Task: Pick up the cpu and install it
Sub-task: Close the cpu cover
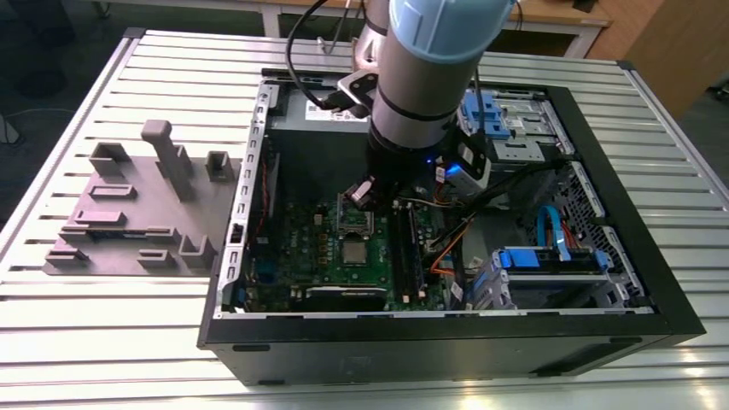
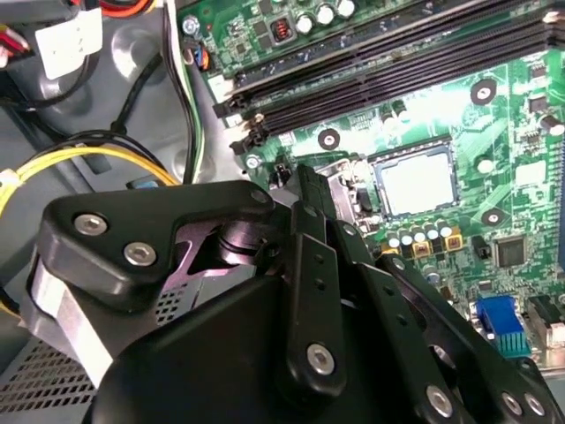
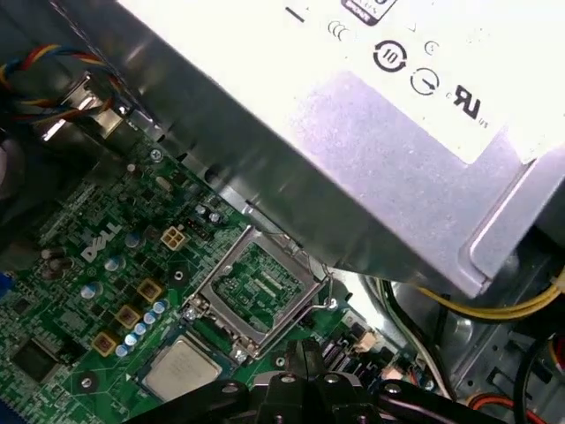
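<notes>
The cpu (image 1: pixel 355 254) is a small silver square lying flat in its socket on the green motherboard (image 1: pixel 290 248). It shows in both wrist views (image 2: pixel 415 182) (image 3: pixel 181 367). Beside it the rectangular metal socket frame (image 3: pixel 256 287) is swung open, with green board showing through its middle; the exterior view has the frame (image 1: pixel 355 221) just beyond the chip. My gripper (image 1: pixel 364 196) hangs over that frame, a short way from the chip. Its black fingers meet at the tips (image 3: pixel 305 351) (image 2: pixel 309 181), shut, with nothing seen between them.
The open computer case (image 1: pixel 456 329) walls in the work area. A grey power-supply box (image 3: pixel 397 132) stands close behind the socket. Black memory slots (image 2: pixel 397 71) and loose cables (image 1: pixel 456 243) run alongside. A mauve plastic tray (image 1: pixel 125 213) lies on the slatted table at the exterior view's left.
</notes>
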Robot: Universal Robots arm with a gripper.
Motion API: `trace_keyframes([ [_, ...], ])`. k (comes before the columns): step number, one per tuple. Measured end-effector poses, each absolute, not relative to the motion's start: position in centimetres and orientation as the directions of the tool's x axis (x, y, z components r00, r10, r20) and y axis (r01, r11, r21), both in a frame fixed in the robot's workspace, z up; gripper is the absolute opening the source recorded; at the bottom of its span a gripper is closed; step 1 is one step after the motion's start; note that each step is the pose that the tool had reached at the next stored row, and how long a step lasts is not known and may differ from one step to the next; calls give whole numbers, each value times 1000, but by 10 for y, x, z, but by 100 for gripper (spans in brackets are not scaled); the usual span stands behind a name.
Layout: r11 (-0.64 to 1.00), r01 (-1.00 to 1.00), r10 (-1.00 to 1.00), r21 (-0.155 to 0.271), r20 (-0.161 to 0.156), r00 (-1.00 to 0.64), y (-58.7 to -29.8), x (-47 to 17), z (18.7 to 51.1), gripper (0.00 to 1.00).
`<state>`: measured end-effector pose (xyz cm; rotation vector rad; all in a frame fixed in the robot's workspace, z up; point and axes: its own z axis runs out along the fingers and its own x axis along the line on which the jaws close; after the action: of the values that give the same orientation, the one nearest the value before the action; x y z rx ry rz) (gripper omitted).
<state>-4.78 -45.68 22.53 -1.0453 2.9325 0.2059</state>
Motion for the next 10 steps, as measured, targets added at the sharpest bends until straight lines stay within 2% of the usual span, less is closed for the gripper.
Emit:
trace_keyframes([
  [10, 729, -668, -663, 148, -85, -743, -455, -37, 221, 10],
])
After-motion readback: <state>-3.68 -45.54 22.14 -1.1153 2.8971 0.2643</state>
